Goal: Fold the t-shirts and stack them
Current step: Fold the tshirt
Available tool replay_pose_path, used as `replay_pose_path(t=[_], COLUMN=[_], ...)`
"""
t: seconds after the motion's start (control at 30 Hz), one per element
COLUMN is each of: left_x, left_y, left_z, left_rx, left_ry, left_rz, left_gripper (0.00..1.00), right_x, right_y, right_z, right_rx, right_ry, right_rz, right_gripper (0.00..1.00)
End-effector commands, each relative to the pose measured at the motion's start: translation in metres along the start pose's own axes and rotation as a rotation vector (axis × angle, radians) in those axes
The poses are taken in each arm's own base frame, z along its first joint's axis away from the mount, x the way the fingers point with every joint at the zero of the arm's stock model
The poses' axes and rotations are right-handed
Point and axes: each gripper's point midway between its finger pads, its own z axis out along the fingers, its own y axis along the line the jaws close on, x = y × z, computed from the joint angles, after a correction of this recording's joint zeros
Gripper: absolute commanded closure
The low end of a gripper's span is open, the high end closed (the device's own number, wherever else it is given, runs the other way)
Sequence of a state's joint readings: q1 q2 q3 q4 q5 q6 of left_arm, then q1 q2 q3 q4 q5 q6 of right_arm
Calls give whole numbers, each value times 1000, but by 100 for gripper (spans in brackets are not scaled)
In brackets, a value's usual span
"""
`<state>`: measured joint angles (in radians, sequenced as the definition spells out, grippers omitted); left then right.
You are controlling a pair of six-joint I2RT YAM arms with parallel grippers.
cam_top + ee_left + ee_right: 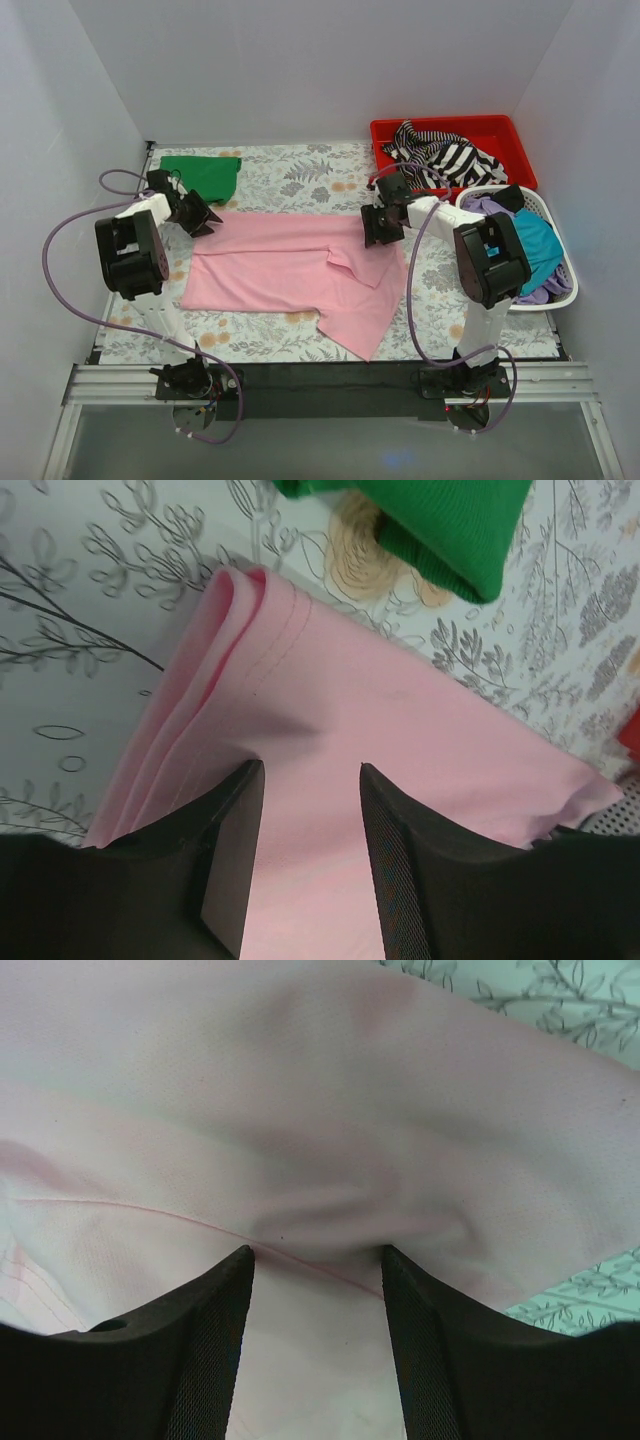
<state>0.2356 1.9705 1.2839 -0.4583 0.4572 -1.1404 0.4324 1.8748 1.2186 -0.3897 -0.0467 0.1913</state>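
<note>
Top external view: the large pink t-shirt (290, 265) lies across the middle of the desk (300, 165), partly folded, with one flap trailing toward the near edge on the right. The green t-shirt (203, 175) sits folded at the far-left corner, just beyond the pink one's far-left end. A striped t-shirt (440, 150) is heaped in the red bin (500, 128) at the far-right corner. Against the right edge, the white basket (548, 212) holds a teal shirt (540, 245) and a purple shirt (545, 290).

The left gripper (200, 215) is down on the pink shirt's far-left end. In its wrist view the two fingers (235, 880) stand apart, with layered pink cloth running between them and no clamping visible.

The right gripper (380, 225) is on the shirt's far-right part. Its fingers (215, 1340) are also spread apart. The cloth between the tips is puckered into a small ridge, and a seam line crosses there.
</note>
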Motion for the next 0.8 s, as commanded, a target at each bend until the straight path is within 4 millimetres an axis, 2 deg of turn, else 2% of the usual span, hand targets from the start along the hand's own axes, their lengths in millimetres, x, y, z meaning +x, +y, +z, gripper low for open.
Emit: replay_pose_path(t=[0.0, 0.13, 0.23, 0.3, 0.33, 0.4, 0.43, 0.5, 0.53, 0.57, 0.67, 0.7, 0.73, 0.77], left_x=[-21, -35, -40, -44, -48, -51, -56, -61, -66, -66, -56, -50, -40, -33], left_y=[20, 33, 38, 33, 28, 15, 5, -11, -23, -28, -39, -37, -35, -39], left_z=[-8, -20, -26, -30, -32, -38, -48, -61, -74, -81, -103, -107, -111, -127], left_rx=[-143, -235, -279, -261, -246, -198, -174, -124, -94, -79, -51, -59, -62, -46], left_ry=[-83, -164, -189, -204, -220, -234, -261, -298, -336, -351, -374, -376, -369, -397], left_rz=[35, 42, 42, 51, 51, 58, 66, 75, 78, 72, 75, 72, 70, 75], left_gripper=[58, 58, 58, 58, 57, 57, 56, 53, 44, 25, 19, 18, 18, 17], right_x=[21, 14, -2, -14, -27, -41, -56, -67, -73, -74, -60, -49, -42, -13], right_y=[0, 6, 7, 7, 6, 9, 13, 15, 17, 17, 20, 22, 25, 22], right_z=[27, 39, 36, 31, 19, 3, -18, -40, -61, -71, -99, -100, -110, -100], right_rx=[-16, -49, -43, -35, -18, -19, -22, -12, -9, -12, -29, -43, -61, -67], right_ry=[106, 157, 121, 73, 17, -51, -135, -217, -281, -303, -342, -332, -342, -274], right_rz=[21, -10, -34, -56, -65, -91, -103, -120, -125, -124, -104, -75, -47, -23], right_gripper=[39, 40, 40, 39, 39, 39, 38, 37, 36, 36, 34, 34, 34, 34])
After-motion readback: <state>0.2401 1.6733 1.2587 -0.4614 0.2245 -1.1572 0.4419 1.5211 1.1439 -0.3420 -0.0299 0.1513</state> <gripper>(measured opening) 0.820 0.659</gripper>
